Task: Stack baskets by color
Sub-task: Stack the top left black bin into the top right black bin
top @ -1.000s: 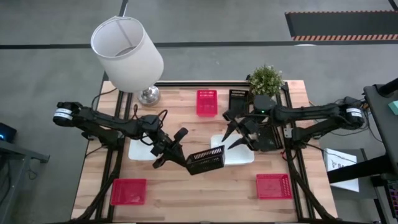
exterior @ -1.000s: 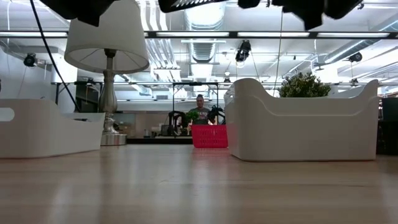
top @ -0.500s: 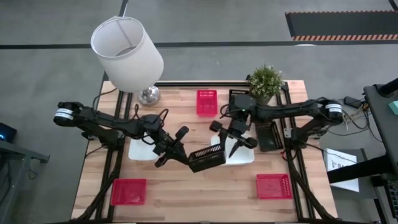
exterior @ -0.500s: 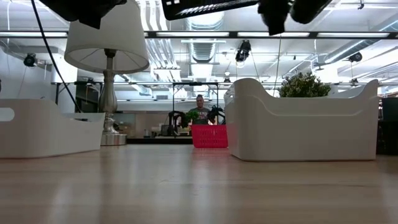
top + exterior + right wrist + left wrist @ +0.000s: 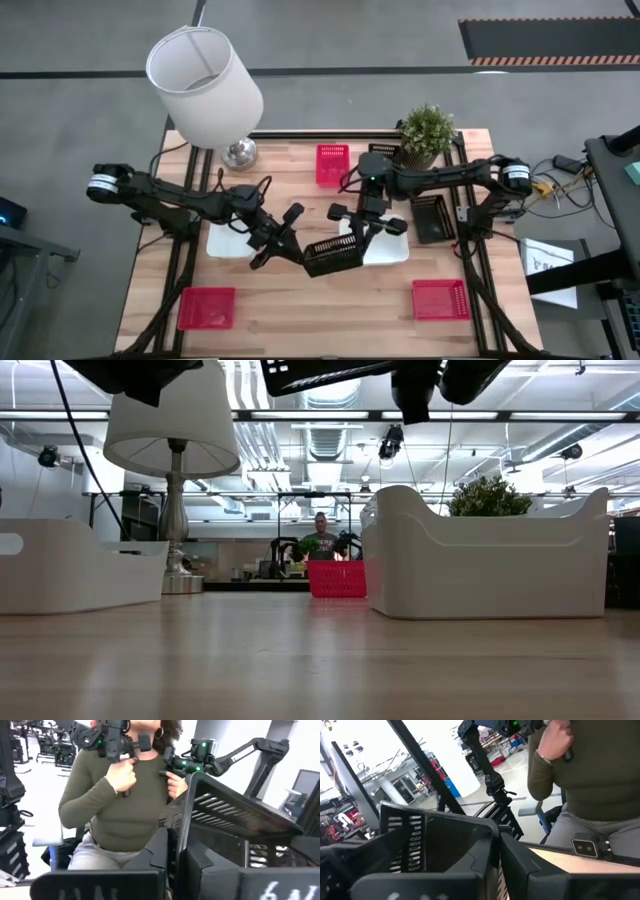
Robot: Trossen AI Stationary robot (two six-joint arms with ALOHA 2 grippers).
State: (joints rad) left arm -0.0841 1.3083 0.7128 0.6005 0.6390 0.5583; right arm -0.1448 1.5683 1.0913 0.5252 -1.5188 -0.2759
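Black basket (image 5: 332, 256) is airborne over the desk (image 5: 300, 300), mid-front, above the white basket (image 5: 392, 250). Left tool (image 5: 290, 222) pinches its left rim; right tool (image 5: 352, 237) is clamped on the opposite rim. Likely light, stiff perforated plastic, slightly flexy; rim wall is the sensible grip. Red baskets (image 5: 207, 307) sit apart.

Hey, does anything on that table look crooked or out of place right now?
Only the black basket: it hangs tilted in the air over the table's middle, held from both sides, the left gripper on one wall and the right gripper shut on the opposite rim. The red baskets and white baskets lie flat.
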